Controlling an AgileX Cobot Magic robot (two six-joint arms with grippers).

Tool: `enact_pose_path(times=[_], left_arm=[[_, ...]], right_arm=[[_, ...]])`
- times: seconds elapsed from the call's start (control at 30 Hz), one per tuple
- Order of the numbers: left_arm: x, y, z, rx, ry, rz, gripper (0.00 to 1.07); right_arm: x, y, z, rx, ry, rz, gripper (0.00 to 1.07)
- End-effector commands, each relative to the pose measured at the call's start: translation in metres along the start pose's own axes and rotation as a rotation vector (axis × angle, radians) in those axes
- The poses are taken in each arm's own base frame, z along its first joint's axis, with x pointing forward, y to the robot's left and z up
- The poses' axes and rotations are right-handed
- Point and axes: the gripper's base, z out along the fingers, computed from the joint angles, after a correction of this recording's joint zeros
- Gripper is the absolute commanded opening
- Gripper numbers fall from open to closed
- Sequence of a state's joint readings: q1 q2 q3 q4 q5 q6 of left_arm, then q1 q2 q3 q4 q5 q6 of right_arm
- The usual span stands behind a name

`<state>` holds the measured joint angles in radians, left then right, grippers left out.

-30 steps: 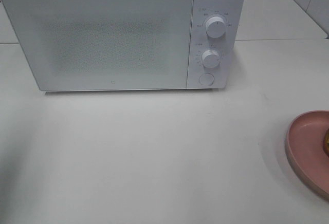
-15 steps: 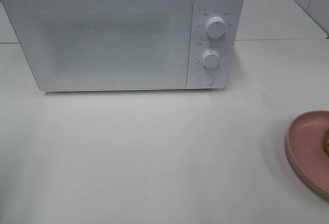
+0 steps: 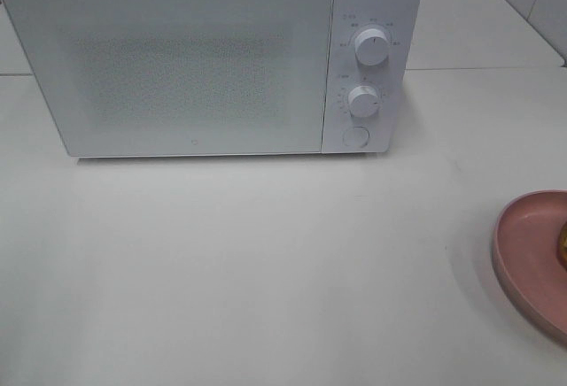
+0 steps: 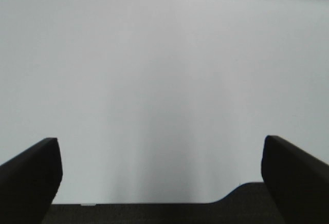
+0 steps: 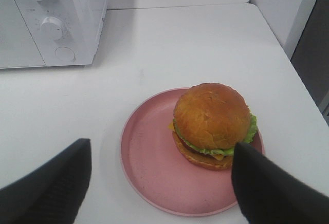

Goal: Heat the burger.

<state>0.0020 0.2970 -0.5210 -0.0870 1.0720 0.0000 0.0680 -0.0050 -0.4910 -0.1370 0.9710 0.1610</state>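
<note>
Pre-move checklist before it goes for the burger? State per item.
1. Microwave door: shut, so not ok for loading yet.
2. Burger upright on the pink plate, off-centre: ok.
3. Right gripper open, empty, jaws apart on the near side of the plate and not touching the burger: ok.
4. Left gripper open, empty, over bare table: ok.
5. Table between plate and microwave free of obstacles in the high view: ok.
6. Door release: round button under the two knobs is likely it, but how the door opens: cannot tell.
</note>
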Motion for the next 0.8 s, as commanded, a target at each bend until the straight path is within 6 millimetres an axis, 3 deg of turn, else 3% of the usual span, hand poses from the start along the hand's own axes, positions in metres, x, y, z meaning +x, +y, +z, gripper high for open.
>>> enact_pose_path(times=[0.03, 0.37, 0.8], left_arm=[[0.009, -0.002, -0.013, 0.015, -0.109, 0.003, 0.98], [0.033, -0.003, -0.04, -0.015, -0.339, -0.004, 0.98], [0.032, -0.003, -0.039, -0.01, -0.331, -0.007, 0.98]], right_arm=[[0.002, -0.001, -0.003, 0.005, -0.032, -0.002, 0.74], [0.002, -0.001, -0.003, 0.005, -0.032, -0.002, 0.74], [0.002, -0.001, -0.003, 0.006, -0.031, -0.004, 0.74]])
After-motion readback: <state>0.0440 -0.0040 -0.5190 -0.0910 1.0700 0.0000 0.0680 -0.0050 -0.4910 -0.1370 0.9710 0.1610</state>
